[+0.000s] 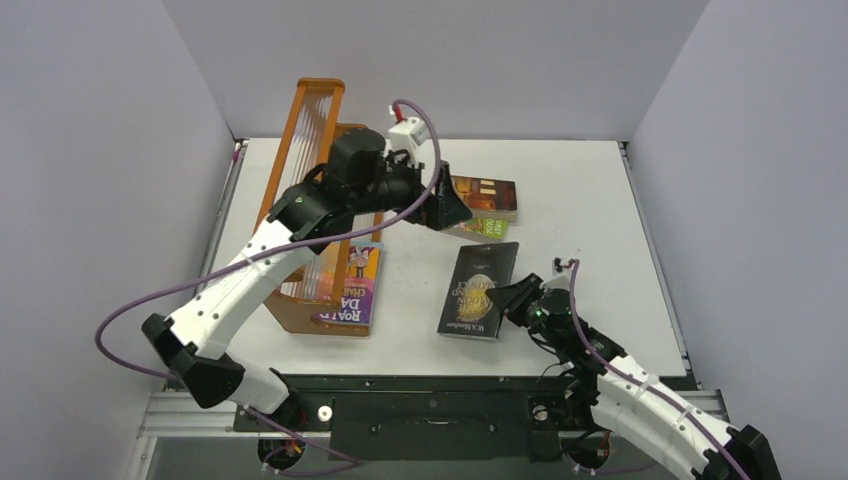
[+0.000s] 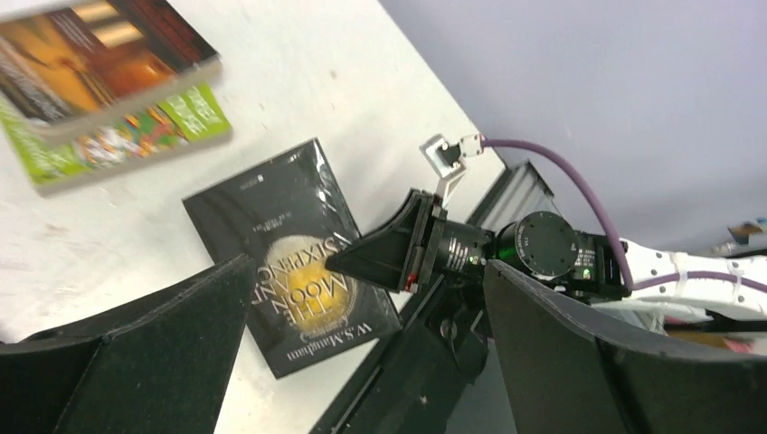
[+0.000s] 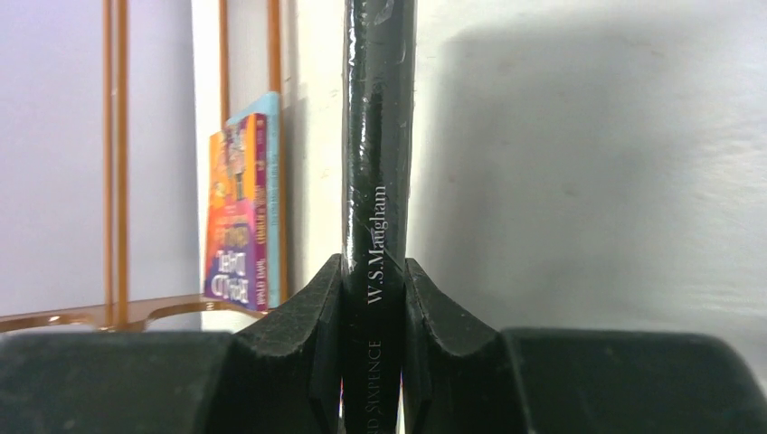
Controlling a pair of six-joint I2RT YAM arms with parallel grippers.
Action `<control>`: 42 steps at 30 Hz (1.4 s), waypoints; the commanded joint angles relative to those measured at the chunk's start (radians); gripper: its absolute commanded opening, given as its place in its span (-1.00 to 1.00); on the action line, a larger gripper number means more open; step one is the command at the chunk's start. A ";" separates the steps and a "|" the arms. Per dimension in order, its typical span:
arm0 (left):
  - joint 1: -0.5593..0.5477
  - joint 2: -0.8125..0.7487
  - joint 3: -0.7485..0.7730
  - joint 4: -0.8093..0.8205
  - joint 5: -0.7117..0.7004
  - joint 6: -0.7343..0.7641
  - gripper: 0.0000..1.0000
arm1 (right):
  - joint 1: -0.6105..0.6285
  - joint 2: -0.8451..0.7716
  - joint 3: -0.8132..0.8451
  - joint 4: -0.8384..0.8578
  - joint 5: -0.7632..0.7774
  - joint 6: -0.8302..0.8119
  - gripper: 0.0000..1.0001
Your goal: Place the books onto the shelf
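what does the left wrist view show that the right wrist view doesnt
Only left wrist: the black book's gold-emblem cover, the brown-orange book lying on the green book, and the right gripper seen from outside. Only right wrist: the shelf's orange bars and the Roald Dahl book resting against it. Both: the black book, pinched at its edge by the right gripper.

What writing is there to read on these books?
"W.S.Maugham": black book, on its cover and its spine.
"MOON" and "SIXPENCE": same black cover, the title partly hidden; "SIXPENCE" also on the spine.
"ROALD DAHL": orange-purple book, on its cover.
Green book and brown-orange book: lettering too blurred to read.
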 commanded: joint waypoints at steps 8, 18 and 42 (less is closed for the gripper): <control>0.243 -0.211 0.148 -0.188 -0.045 0.017 0.93 | 0.055 0.452 0.258 0.641 -0.100 0.078 -1.00; 0.276 -0.266 0.156 -0.253 -0.116 0.025 0.93 | 0.118 0.760 0.424 0.888 -0.106 0.151 -1.00; 0.335 -0.297 0.041 -0.215 -0.106 0.011 0.93 | 0.233 1.217 0.591 1.112 -0.084 0.253 -1.00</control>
